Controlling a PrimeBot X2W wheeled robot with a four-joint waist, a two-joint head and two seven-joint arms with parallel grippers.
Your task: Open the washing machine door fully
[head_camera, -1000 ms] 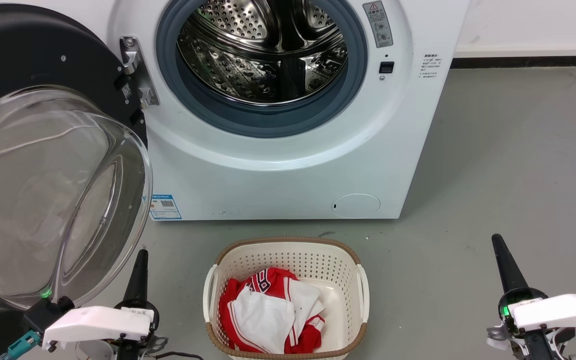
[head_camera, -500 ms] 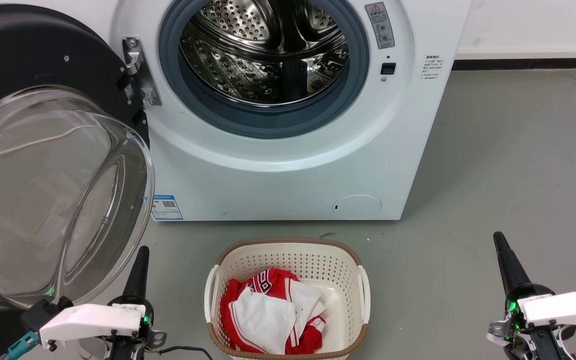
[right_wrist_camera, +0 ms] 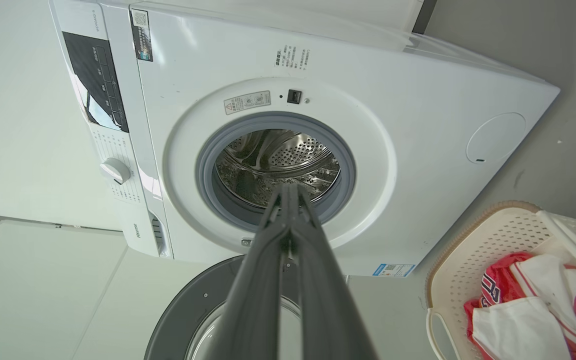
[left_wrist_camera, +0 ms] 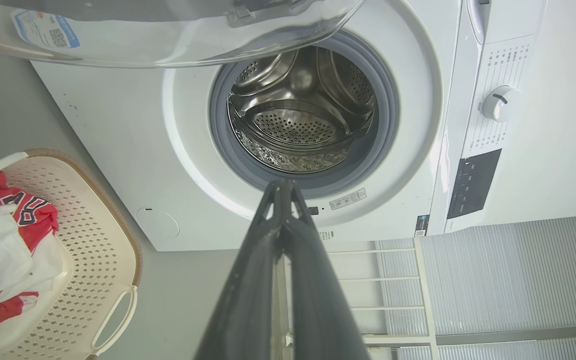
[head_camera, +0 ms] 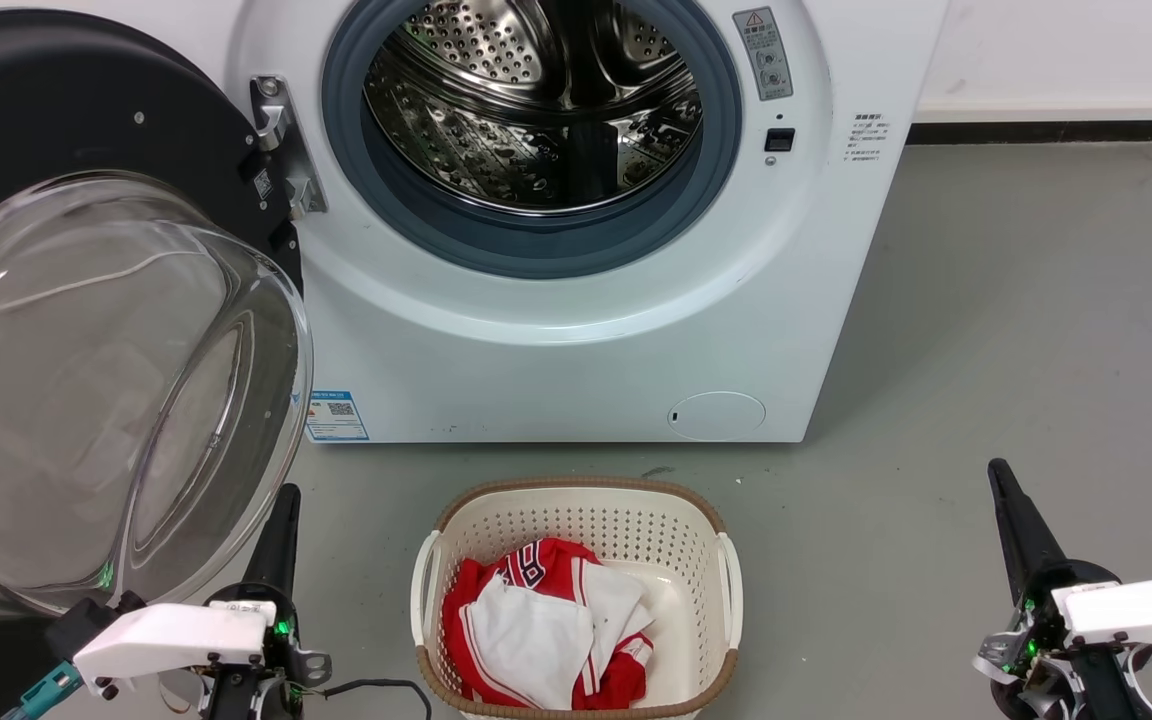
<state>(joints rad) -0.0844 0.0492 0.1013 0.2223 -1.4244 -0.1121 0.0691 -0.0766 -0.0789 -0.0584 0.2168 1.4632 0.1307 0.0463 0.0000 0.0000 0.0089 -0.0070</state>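
Washing machine door (head_camera: 116, 330): swung wide open to the left of the head view, hanging from the metal hinge (head_camera: 281, 150) at the left edge of the opening, black frame behind and bulging clear glass bowl turned toward the camera. Washing machine (head_camera: 556, 340): white front-loader standing on the grey floor (head_camera: 986, 350), its opening uncovered, showing the grey-blue rubber ring (head_camera: 536, 250) and the perforated steel drum (head_camera: 536, 110). A blue label (head_camera: 336, 415) sits at the lower left of the front panel and a round white cap (head_camera: 716, 415) at the lower right. Laundry basket (head_camera: 576, 483): cream, perforated, brown-rimmed, on the floor just in front of the machine, holding red and white clothes (head_camera: 546, 620). Left gripper (head_camera: 286, 495): low at the left, near the lower edge of the glass bowl, fingers pointing up the view. In the left wrist view its jaws are pressed together on nothing, aimed at the drum opening, tips clear of the glass. Right gripper (head_camera: 998, 475): low at the right, well apart from machine and basket. In the right wrist view its jaws likewise meet at the tips, empty.
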